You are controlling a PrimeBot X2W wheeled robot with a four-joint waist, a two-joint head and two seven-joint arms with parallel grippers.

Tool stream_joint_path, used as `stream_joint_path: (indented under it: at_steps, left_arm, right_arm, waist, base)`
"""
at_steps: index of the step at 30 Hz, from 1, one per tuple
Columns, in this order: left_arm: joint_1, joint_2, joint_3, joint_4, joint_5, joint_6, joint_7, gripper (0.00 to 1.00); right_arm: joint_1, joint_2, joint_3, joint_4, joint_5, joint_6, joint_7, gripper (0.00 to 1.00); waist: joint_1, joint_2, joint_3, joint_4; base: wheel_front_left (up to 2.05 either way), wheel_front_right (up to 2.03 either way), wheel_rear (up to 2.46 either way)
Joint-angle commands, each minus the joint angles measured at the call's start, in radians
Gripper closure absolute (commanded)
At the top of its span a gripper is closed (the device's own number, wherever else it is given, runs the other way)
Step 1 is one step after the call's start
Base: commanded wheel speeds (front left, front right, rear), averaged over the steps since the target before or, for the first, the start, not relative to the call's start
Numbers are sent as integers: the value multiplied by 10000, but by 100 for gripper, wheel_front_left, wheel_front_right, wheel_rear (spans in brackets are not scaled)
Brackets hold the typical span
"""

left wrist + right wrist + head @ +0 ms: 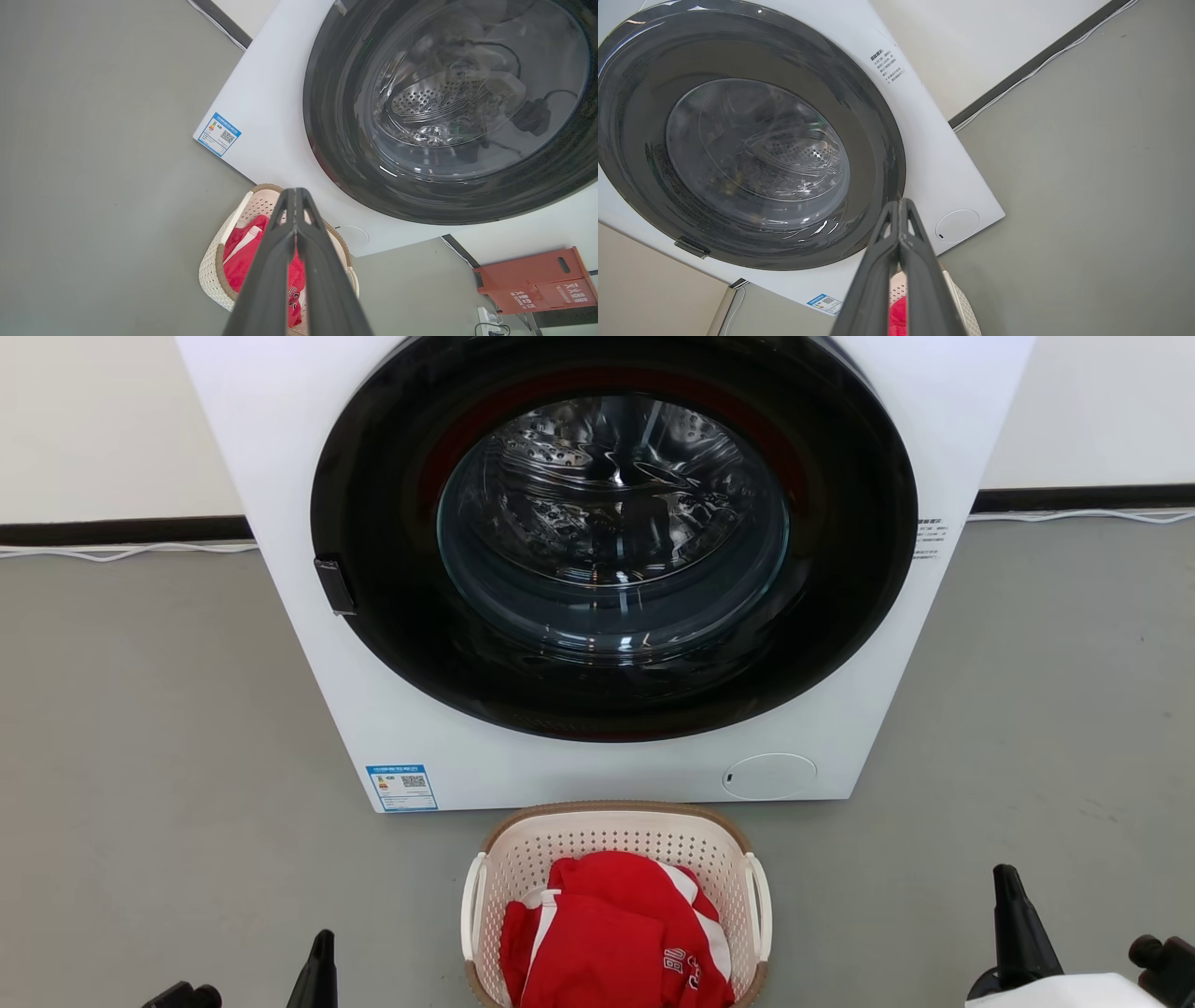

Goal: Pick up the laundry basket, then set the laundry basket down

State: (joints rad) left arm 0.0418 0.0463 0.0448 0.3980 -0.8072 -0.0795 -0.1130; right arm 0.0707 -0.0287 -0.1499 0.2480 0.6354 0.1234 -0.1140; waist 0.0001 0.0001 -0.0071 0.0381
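Centrally, at the bottom of the head view, the laundry basket (607,838) stands on the grey floor (140,756), just in front of the white washing machine (560,775), and neither gripper touches it. A red garment with white stripes (616,933) lies crumpled inside it. The left gripper (324,941) pokes up at the lower left of that frame, well apart from the basket. The right gripper (1006,882) rises at the lower right, well apart on the other side. Both are clenched on nothing. In the left wrist view the left gripper (295,192) shows its two dark fingers pressed together in front of the basket (210,270). In the right wrist view the right gripper (901,203) is likewise pinched tight and empty, with a corner of the basket (966,308) at the bottom edge. The washer's round glass door (611,523) is closed, and a blue label (401,787) sits at the cabinet's lower left corner.
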Motion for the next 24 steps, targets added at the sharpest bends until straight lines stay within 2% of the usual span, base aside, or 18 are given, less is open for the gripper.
stream_joint_path:
  at_steps: [1, 24]
  left_arm:
    - [-547, 73, 165, -314, -232, -87, 52, 100]
    - [-831, 63, 325, -676, -2554, -214, 715, 100]
  right_arm:
    - [-515, -124, 122, -190, 277, 29, 61, 100]
    - [-895, -152, 191, -143, 3099, 42, 723, 100]
  waist:
    - [-1, -1, 1, -4]
    - [-1, -1, 31, -117]
  base:
    - [0, 0, 0]
    - [0, 0, 0]
